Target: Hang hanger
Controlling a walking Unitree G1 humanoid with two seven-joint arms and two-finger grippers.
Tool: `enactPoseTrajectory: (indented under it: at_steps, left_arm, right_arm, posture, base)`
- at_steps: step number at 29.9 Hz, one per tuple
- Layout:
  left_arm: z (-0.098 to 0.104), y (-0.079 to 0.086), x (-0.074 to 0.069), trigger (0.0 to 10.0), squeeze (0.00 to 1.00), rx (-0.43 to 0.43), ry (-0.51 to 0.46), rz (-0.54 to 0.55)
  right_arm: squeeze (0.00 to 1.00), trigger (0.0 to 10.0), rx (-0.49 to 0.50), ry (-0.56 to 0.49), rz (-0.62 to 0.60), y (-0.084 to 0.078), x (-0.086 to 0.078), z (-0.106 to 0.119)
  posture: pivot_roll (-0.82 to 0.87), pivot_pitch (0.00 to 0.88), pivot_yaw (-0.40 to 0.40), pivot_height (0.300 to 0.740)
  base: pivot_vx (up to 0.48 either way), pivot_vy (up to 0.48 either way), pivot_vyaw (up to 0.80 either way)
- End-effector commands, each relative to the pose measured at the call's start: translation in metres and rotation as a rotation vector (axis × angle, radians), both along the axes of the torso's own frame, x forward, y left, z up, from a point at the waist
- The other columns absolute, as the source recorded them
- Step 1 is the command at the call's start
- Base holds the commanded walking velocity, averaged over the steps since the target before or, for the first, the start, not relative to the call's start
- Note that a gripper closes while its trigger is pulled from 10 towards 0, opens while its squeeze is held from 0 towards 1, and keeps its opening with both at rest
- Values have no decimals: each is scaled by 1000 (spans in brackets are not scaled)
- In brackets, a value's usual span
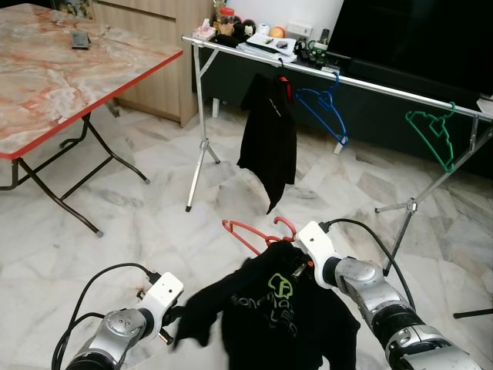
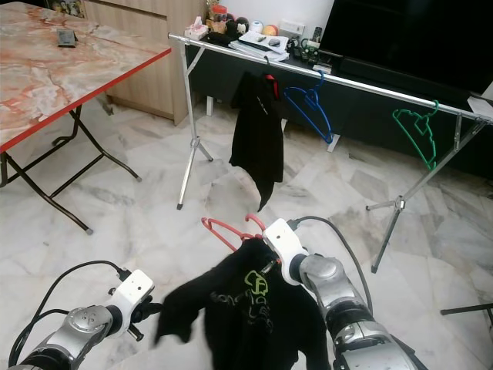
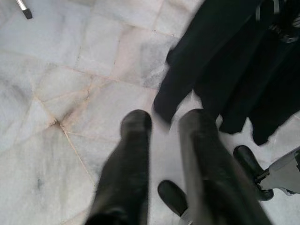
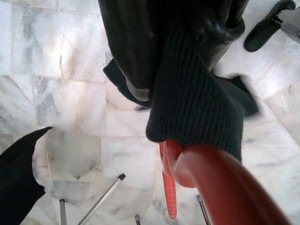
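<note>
Marble floor (image 1: 154, 208) under right gripper (image 4: 187, 51) clamping red hanger (image 1: 250, 231); left gripper (image 3: 164, 126) parted, empty.

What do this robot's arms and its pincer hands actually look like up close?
Both arms are silver metal with rounded joint segments, and each ends in a white boxy wrist block. A black cable loops out from each arm. The left gripper has two long, rounded, glossy black fingers. The right gripper has the same black fingers, seen in its wrist view.
</note>
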State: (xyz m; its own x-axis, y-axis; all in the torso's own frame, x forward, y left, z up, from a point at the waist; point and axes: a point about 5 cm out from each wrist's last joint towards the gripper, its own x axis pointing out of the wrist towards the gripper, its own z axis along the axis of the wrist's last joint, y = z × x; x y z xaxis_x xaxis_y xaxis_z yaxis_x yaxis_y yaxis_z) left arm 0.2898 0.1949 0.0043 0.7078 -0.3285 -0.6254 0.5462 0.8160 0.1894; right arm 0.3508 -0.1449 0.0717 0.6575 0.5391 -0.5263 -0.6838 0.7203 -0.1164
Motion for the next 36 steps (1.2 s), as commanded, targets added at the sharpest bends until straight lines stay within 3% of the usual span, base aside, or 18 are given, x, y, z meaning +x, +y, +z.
enactPoseTrajectory:
  at_steps: [1, 6, 7, 12, 16, 18, 19, 20, 21, 25, 27, 30, 33, 36]
  left_arm:
    - [-2, -2, -2, 10000, 1000, 19, -1, -14]
    - [0, 6, -1, 10000, 1000, 58, -27, 13]
    - [3, 11, 1, 10000, 1000, 70, -47, 27]
    - [10, 18, 5, 10000, 1000, 84, -88, 44]
    - [13, 22, 7, 10000, 1000, 103, -113, 57]
    - [16, 25, 8, 10000, 1000, 117, -131, 54]
    - [17, 26, 8, 10000, 424, 115, -136, 51]
    - [18, 27, 8, 10000, 0, 112, -140, 47]
    - [21, 30, 8, 10000, 0, 116, -146, 30]
    - [23, 33, 4, 10000, 0, 98, -121, -41]
    - [24, 34, 0, 10000, 0, 90, -93, -102]
    - [31, 31, -8, 10000, 0, -26, -44, -192]
    - [39, 28, -10, 10000, 0, -68, -23, -249]
    - [54, 17, -5, 10000, 0, -116, -59, -316]
  right_arm:
    - [0, 10000, -15, -10, -7, -6, -1, -1]
    - [0, 10000, 49, -40, 71, -2, -3, 3]
    - [0, 10000, 114, -45, 141, 1, -6, 6]
    - [0, 10000, 227, -10, 315, 5, -15, 9]
    - [0, 10000, 163, 42, 355, -3, -21, 2]
    - [0, 10000, 37, 79, 377, -13, -25, -6]
    - [0, 10000, -19, 91, 396, -17, -27, -9]
    - [0, 10000, -65, 104, 420, -20, -29, -12]
    - [0, 10000, -163, 116, 448, -27, -32, -16]
    - [0, 10000, -282, 91, 440, -32, -30, -18]
    - [0, 10000, -282, 75, 442, -30, -29, -17]
    - [0, 10000, -255, 57, 487, -20, -30, -16]
    - [0, 10000, -224, 46, 527, -12, -31, -16]
    - [0, 10000, -177, 27, 556, -1, -30, -13]
  posture:
    - [84, 94, -151, 740]
    - [89, 93, -152, 740]
    - [94, 92, -152, 740]
    - [98, 90, -154, 740]
    - [106, 90, -155, 740]
    - [103, 88, -155, 740]
    - [102, 88, -154, 740]
    - [102, 88, -154, 740]
    - [101, 88, -153, 740]
    - [101, 88, -152, 740]
    - [101, 88, -152, 740]
    - [106, 82, -148, 740]
    - [112, 73, -147, 740]
    - [116, 63, -147, 740]
  base:
    - [0, 0, 0]
    - [0, 0, 0]
    - [0, 0, 0]
    - [0, 0, 0]
    - [0, 0, 0]
    - [0, 0, 0]
    - [0, 0, 0]
    - [0, 0, 0]
    - [0, 0, 0]
    - [0, 0, 0]
    - [0, 0, 0]
    - [0, 0, 0]
    - [0, 0, 0]
    - [0, 0, 0]
